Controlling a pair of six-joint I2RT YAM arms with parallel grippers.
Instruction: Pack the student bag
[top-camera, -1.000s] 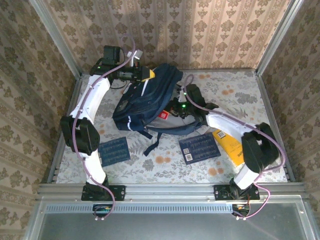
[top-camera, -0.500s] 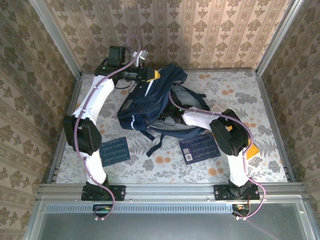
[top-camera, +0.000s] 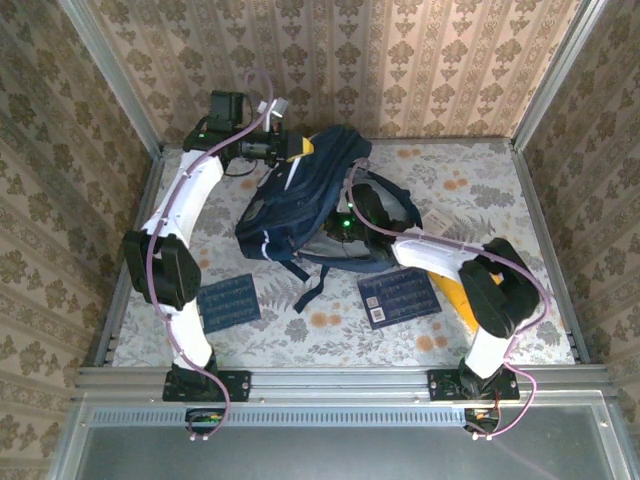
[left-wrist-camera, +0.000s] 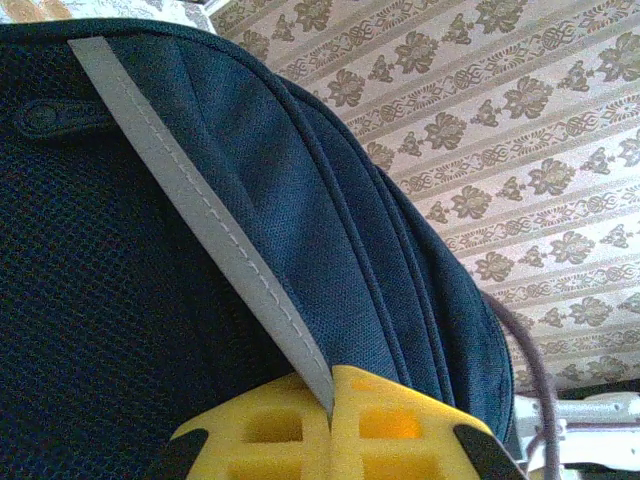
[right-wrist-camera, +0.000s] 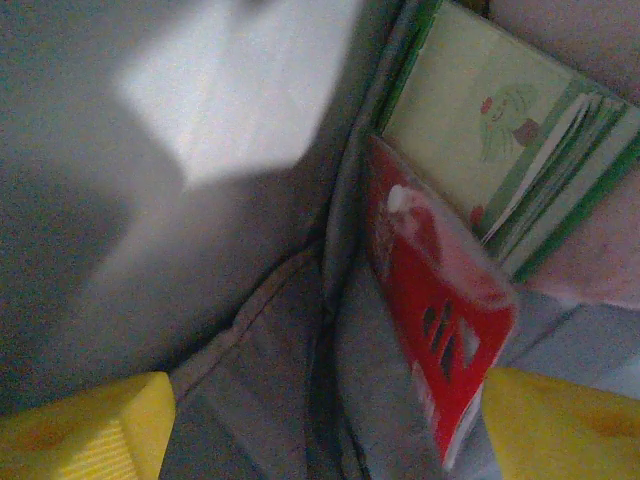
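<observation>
- The student bag (top-camera: 300, 205) sits toward the far edge of the table (top-camera: 500, 190), a bit left of the middle. Its top end is lifted toward the back wall and its opening faces the right side.
- The left gripper (left-wrist-camera: 332, 410) is up at the bag's raised far end. Its yellow fingers (left-wrist-camera: 265, 435) are pinched together right on the bag's pale stripe trim (left-wrist-camera: 200, 215), with navy fabric bunched on either side.
- The right gripper (right-wrist-camera: 320, 430) is poked into the bag's opening with its two yellow fingertips (right-wrist-camera: 80, 425) standing wide apart, not clamped on anything.
- In the right wrist view there's grey lining (right-wrist-camera: 250, 380) between those tips. A red booklet (right-wrist-camera: 440, 300) stands on edge close to the right-hand tip, but I honestly can't tell if they touch.
- A green-edged book (right-wrist-camera: 490, 150) is tucked just behind the red one, inside the bag.
- Out on the table, one navy printed booklet (top-camera: 228, 301) lies flat near the left arm, toward the near-left corner. Another (top-camera: 398, 295) lies just in front of the bag.
- A yellow book (top-camera: 456, 300) is peeking out from under the right forearm, right beside that second booklet.
</observation>
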